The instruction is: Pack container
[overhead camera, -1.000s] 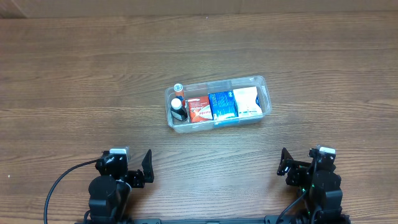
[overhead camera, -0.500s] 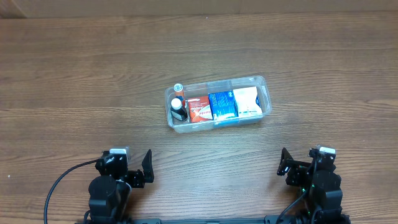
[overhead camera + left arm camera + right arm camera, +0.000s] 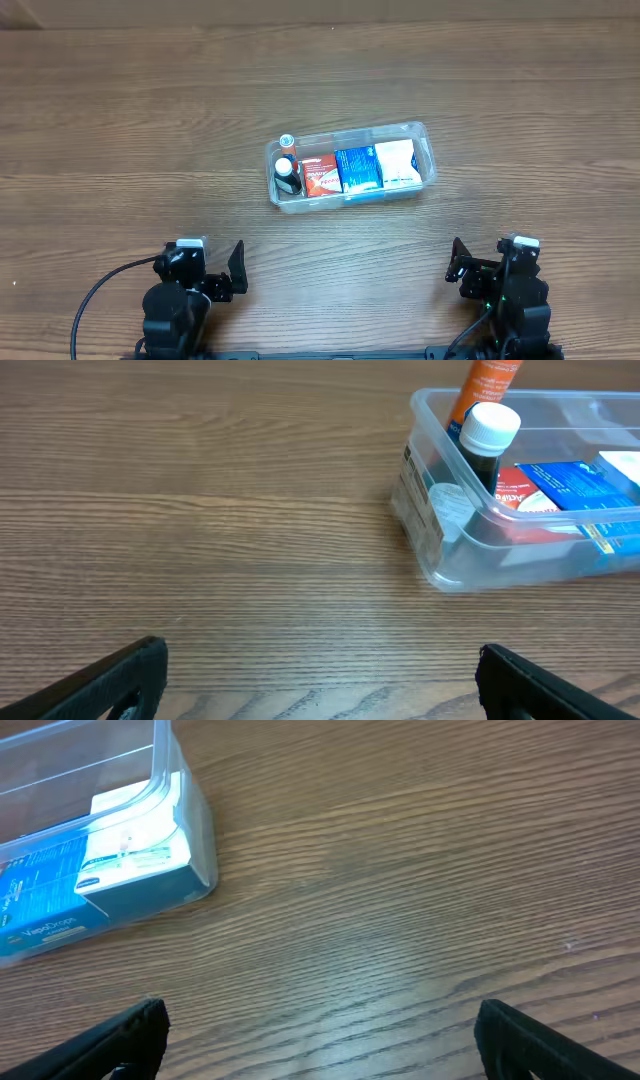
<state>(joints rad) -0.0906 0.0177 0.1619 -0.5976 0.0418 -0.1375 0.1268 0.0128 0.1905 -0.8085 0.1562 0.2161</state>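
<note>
The clear plastic container (image 3: 428,153) sits in the middle of the wooden table. It holds an orange tube (image 3: 287,143), a dark bottle with a white cap (image 3: 287,177), a red box (image 3: 320,173), a blue box (image 3: 358,169) and a white box (image 3: 397,163). It also shows in the left wrist view (image 3: 430,550) and the right wrist view (image 3: 190,820). My left gripper (image 3: 232,270) is open and empty at the front left, well short of the container. My right gripper (image 3: 460,266) is open and empty at the front right.
A black cable (image 3: 95,295) runs from the left arm at the front edge. Bare wooden table (image 3: 120,130) surrounds the container on all sides.
</note>
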